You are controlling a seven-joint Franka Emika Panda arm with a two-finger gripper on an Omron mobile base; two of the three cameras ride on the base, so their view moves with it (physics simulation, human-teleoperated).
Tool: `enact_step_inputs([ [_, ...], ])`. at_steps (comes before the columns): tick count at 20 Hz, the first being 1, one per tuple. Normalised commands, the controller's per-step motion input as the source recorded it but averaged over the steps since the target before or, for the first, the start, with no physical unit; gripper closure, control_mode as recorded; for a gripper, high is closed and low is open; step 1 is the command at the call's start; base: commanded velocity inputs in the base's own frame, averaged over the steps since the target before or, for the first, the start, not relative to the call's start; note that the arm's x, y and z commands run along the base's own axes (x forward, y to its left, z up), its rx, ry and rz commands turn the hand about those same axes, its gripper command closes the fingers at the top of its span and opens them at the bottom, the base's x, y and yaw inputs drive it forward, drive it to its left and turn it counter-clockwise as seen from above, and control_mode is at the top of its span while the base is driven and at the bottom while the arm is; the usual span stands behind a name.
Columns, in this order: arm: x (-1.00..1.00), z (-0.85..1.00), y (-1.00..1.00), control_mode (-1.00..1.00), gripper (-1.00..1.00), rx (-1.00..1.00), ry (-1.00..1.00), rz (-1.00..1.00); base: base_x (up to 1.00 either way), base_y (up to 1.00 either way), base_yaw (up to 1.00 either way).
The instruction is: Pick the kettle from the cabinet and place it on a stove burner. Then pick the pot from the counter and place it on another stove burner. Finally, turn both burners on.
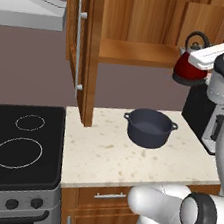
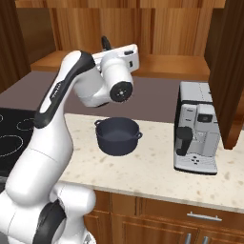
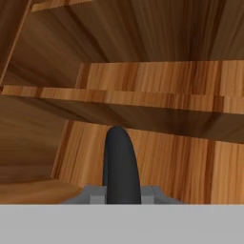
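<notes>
The open cabinet door [image 1: 81, 49] stands out over the counter's [image 1: 107, 159] left end, walling the stove side off from the shelf opening. The pot [image 1: 149, 128] sits mid-counter toward the back edge, with bare stone along the front edge and to its left. The coffee machine [image 2: 196, 128] blocks the right end. The cooktop [image 1: 18, 144] lies bare beside the counter. Close ahead of the hand, the kettle's [image 1: 191, 67] black handle [image 3: 121, 164] and, it seems, a shelf edge crowd the cabinet interior.
</notes>
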Motion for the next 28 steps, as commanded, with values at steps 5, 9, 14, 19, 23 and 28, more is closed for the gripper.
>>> enact_step_inputs([
  [5,-0.62,-0.07,0.11,-1.00,1.00,0.00,0.00,0.00,0.00,0.00,0.00],
  [9,-0.58,-0.15,0.10,-1.00,1.00,0.00,0.00,0.00,0.00,0.00,0.00],
  [14,-0.54,-0.16,0.04,-1.00,1.00,0.00,0.00,0.00,0.00,0.00,0.00],
  [19,-0.52,-0.21,0.10,-1.00,1.00,-0.03,0.00,0.00,0.00,0.00,0.00],
  [23,-0.52,-0.19,0.03,-1.00,1.00,-0.04,-0.01,0.00,0.00,0.00,0.00],
  [28,-0.41,-0.10,0.07,-1.00,1.00,-0.03,-0.01,0.00,0.00,0.00,0.00],
])
